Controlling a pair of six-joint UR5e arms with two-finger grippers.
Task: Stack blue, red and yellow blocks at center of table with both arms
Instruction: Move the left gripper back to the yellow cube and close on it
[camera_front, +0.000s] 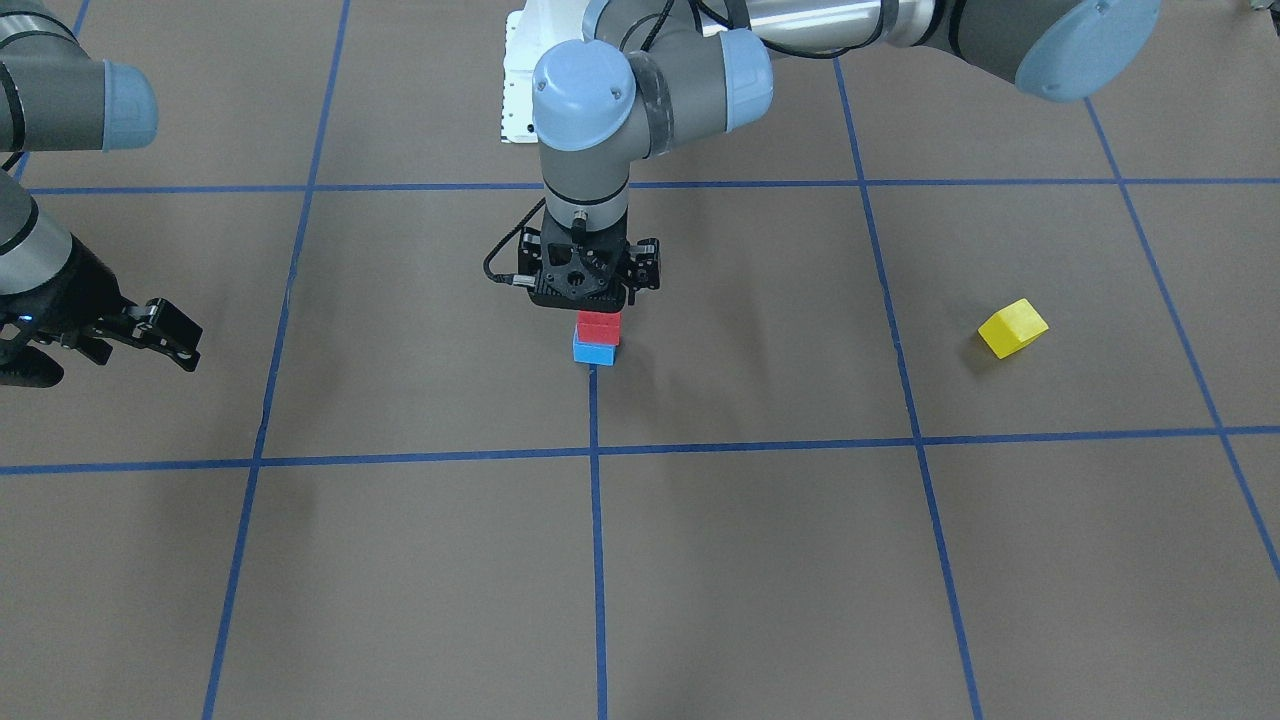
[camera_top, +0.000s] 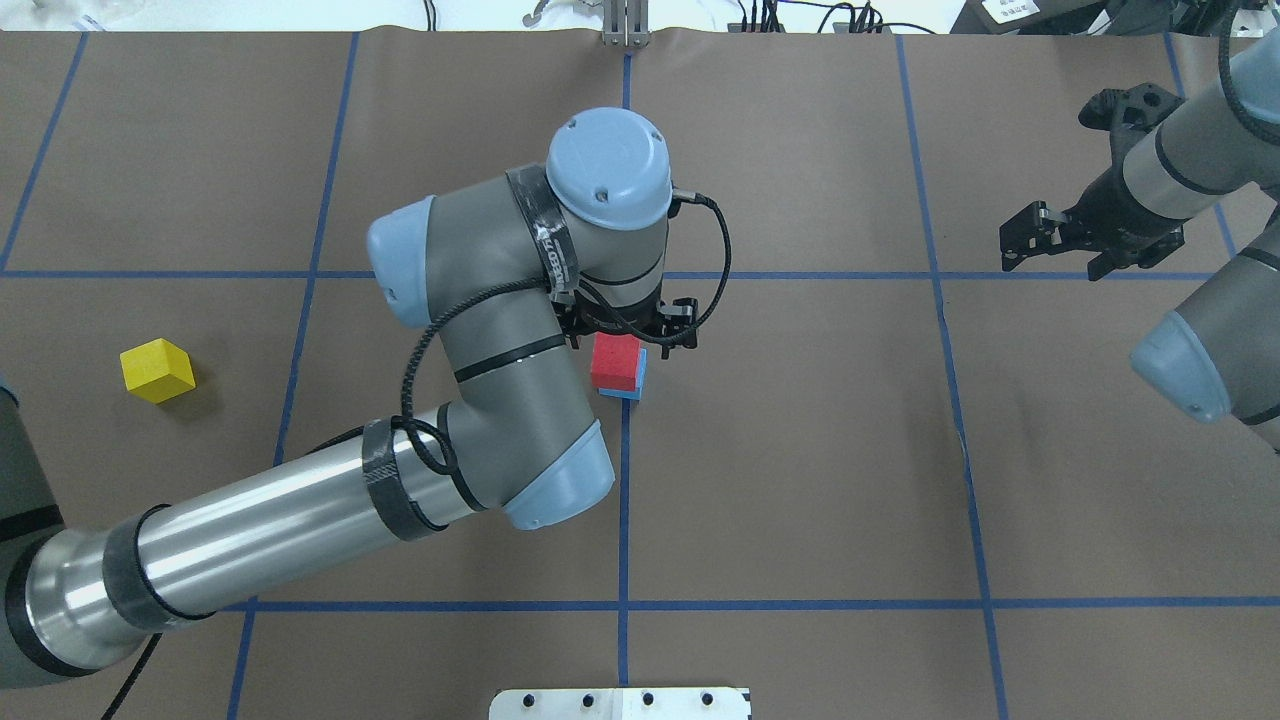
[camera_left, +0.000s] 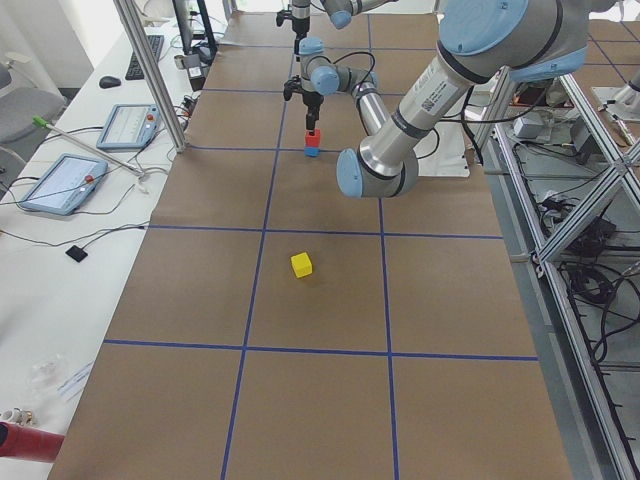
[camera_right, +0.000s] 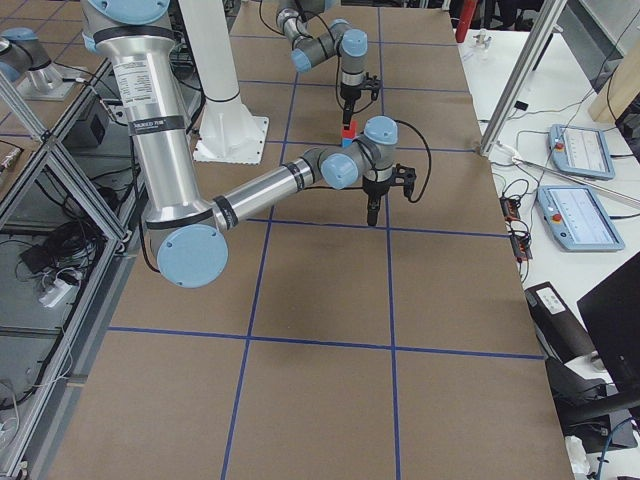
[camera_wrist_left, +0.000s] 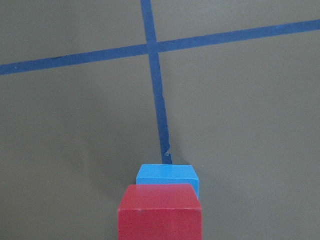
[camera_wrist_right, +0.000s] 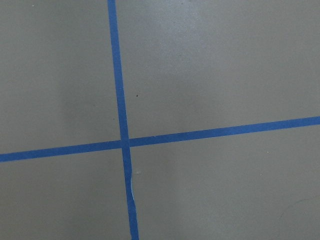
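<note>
left hand (camera_front: 597, 300) points straight down; right hand (camera_front: 110, 355) gapes wide.

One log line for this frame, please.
stack: red block on blue block, centre | left gripper: directly above stack, grip unclear | right gripper: aside, away from blocks | yellow block: loose, left-arm side

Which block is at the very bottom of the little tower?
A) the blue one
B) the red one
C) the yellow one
A: the blue block sits underneath the red block, while the yellow block lies off by itself.
</note>
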